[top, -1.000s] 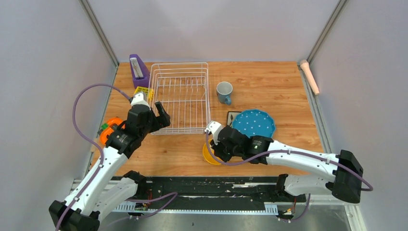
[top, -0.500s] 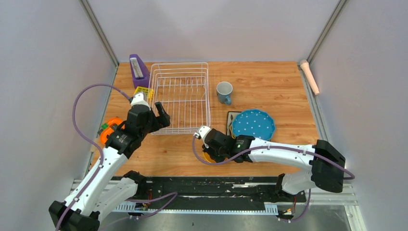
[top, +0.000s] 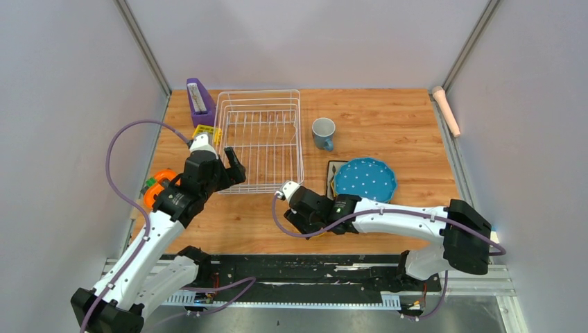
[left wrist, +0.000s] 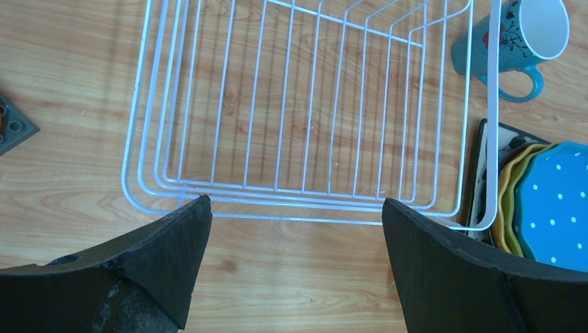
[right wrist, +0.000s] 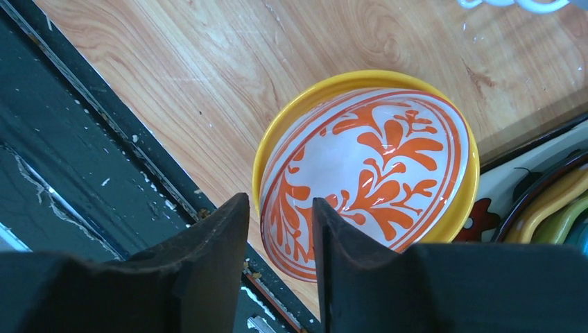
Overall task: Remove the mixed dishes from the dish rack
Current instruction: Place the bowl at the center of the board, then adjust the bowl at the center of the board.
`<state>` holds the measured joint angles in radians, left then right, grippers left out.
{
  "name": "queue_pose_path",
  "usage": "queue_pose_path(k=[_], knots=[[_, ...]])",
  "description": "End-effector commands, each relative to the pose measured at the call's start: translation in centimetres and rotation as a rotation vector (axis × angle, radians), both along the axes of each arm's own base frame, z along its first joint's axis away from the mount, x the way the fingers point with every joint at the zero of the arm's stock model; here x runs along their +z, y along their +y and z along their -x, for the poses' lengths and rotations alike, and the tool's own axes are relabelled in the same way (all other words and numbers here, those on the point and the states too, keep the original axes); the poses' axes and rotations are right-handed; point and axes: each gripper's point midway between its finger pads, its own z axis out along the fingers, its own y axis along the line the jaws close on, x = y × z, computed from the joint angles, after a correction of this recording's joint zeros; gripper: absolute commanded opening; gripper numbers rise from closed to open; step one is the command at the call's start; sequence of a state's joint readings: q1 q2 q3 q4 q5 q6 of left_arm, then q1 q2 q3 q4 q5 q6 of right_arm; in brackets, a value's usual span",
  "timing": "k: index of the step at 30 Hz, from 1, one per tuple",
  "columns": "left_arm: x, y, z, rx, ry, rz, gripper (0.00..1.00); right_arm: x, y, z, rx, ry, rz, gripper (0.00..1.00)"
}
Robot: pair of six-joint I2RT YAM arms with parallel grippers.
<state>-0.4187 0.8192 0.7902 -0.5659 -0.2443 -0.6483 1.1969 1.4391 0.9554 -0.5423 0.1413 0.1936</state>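
The white wire dish rack (top: 260,139) holds no dishes in the top view, and its rim (left wrist: 494,125) fills the left wrist view. My left gripper (top: 231,165) (left wrist: 295,201) hangs open over bare wood at the rack's near edge. The orange-and-white patterned bowl (right wrist: 374,166) sits nested in the yellow bowl (right wrist: 305,104) near the table's front edge. My right gripper (top: 298,223) (right wrist: 279,201) is open, its fingers astride the patterned bowl's near rim with a gap. Right of the rack stand the blue-grey mug (top: 323,132) (left wrist: 516,38) and the blue-dotted plate (top: 366,178) (left wrist: 558,201) stacked on yellow, green and dark square plates.
A purple slanted holder (top: 200,100) and a small yellow grid block (top: 205,132) stand left of the rack. An orange tape measure (top: 158,186) lies under my left arm. A pink cylinder (top: 447,111) rests at the right wall. The black front rail (right wrist: 104,173) runs just beside the bowls.
My right arm moved down with the patterned bowl, and its jaws have parted from shut, loosening from the bowl's rim. The left arm has not moved.
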Motion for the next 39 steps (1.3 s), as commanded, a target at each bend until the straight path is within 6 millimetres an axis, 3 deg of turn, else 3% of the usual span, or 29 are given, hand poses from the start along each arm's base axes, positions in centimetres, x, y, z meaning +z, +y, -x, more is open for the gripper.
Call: queue_pose_path(k=[1, 7, 10, 13, 20, 25, 29, 32, 36, 39], knots=[[0.5, -0.2, -0.1, -0.013, -0.020, 0.001, 1.00, 2.9, 1.8, -0.7, -0.027, -0.033, -0.091, 0.43], [0.5, -0.3, -0.1, -0.017, -0.020, 0.002, 1.00, 5.4, 2.5, -0.3, -0.018, -0.035, -0.191, 0.70], [0.4, -0.3, -0.1, -0.018, -0.018, 0.004, 1.00, 6.7, 2.9, 0.3, 0.008, -0.027, -0.251, 0.75], [0.5, -0.3, -0.1, -0.020, -0.020, 0.006, 1.00, 7.6, 3.2, 0.5, 0.019, -0.025, -0.291, 0.99], [0.3, -0.4, -0.2, -0.021, -0.018, 0.004, 1.00, 8.5, 3.0, 0.0, -0.034, -0.026, -0.346, 1.00], [0.1, -0.4, -0.4, -0.021, -0.012, -0.001, 1.00, 9.1, 0.4, -3.1, -0.227, -0.142, -0.320, 1.00], [0.0, -0.5, -0.4, -0.021, -0.007, -0.003, 1.00, 9.6, -1.5, -3.8, -0.286, -0.183, -0.330, 1.00], [0.0, -0.5, -0.5, -0.020, -0.009, -0.003, 1.00, 8.4, -2.3, -3.7, -0.305, -0.179, -0.303, 1.00], [0.0, -0.5, -0.5, -0.022, -0.010, -0.002, 1.00, 6.1, -1.4, -2.5, -0.242, -0.100, -0.257, 1.00], [-0.1, -0.7, -0.5, -0.027, -0.006, 0.002, 1.00, 4.4, -1.1, -2.9, -0.246, -0.093, -0.197, 1.00]])
